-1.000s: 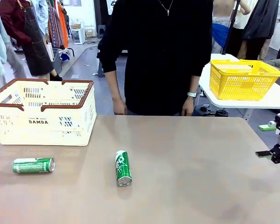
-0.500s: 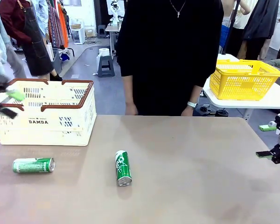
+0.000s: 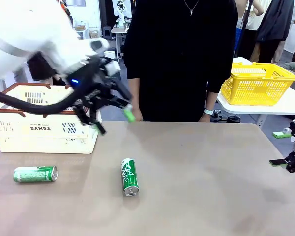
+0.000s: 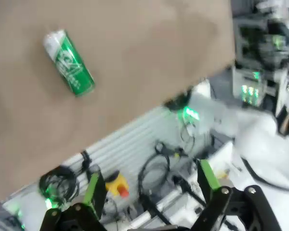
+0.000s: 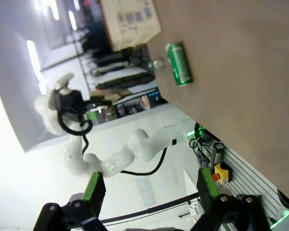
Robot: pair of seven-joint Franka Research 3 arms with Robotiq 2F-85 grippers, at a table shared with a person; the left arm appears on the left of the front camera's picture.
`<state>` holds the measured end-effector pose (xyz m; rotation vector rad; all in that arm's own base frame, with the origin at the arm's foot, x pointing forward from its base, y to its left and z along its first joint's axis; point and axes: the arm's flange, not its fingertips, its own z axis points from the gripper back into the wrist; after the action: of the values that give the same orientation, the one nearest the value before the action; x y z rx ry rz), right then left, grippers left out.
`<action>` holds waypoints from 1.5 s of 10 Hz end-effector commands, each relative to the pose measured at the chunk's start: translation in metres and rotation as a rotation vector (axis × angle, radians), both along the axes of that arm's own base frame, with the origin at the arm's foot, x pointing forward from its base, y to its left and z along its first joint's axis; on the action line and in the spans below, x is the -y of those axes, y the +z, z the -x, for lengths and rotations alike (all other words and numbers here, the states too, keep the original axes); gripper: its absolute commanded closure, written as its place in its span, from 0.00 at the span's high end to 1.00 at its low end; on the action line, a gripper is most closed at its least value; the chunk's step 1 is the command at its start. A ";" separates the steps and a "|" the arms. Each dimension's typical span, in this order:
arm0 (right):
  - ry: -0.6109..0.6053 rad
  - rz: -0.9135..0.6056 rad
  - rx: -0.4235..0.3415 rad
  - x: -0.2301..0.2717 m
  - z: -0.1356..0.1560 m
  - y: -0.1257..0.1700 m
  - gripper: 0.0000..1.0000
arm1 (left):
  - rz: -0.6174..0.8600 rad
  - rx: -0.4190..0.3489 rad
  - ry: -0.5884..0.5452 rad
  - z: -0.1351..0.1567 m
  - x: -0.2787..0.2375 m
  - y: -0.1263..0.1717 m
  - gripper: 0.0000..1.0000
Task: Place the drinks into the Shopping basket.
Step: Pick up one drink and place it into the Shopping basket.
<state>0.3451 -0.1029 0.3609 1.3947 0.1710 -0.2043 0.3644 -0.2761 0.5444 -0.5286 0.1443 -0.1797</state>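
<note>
Left arm [image 3: 49, 44] newly being swung in over worktop [image 3: 211, 187] beside Shopping basket [image 3: 44, 129]; jaws being held apart, empty (right jaws too, at worktop edge); green can [image 3: 130, 177] and second can [image 3: 35, 174] lying unmoved on worktop; first pick judged being started.

A green can [image 3: 35, 174] lies on its side just before the upright cream, brown-rimmed basket [image 3: 39, 140] at the table's [image 3: 211, 187] left; a 2nd green can [image 3: 130, 177] lies mid-table, silver top toward the camera
</note>
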 end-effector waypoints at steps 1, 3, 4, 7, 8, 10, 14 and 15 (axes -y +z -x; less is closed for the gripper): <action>-0.005 0.018 -0.021 0.000 0.004 0.003 1.00 | -0.169 -0.002 0.074 -0.023 0.034 -0.030 1.00; -0.005 0.018 -0.021 0.000 0.004 0.003 1.00 | -0.109 0.044 0.097 -0.037 0.020 -0.018 1.00; -0.005 0.018 -0.021 0.000 0.004 0.003 1.00 | -0.129 0.033 0.064 -0.012 0.047 -0.041 1.00; -0.005 0.018 -0.021 0.000 0.004 0.003 1.00 | -0.129 0.033 0.064 -0.012 0.047 -0.041 1.00; -0.005 0.018 -0.021 0.000 0.004 0.003 1.00 | -0.133 0.039 0.063 -0.019 0.049 -0.042 1.00; -0.005 0.018 -0.021 0.000 0.004 0.003 1.00 | -0.285 0.074 0.104 -0.026 0.053 -0.092 1.00; -0.005 0.018 -0.021 0.000 0.004 0.003 1.00 | -0.377 0.237 0.255 -0.010 0.059 -0.160 1.00; -0.005 0.018 -0.021 0.000 0.004 0.003 1.00 | -0.372 0.245 0.240 -0.007 0.059 -0.177 1.00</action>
<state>0.3449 -0.1035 0.3610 1.3942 0.1697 -0.2059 0.3749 -0.3297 0.3796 -0.1774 -0.0846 -0.0027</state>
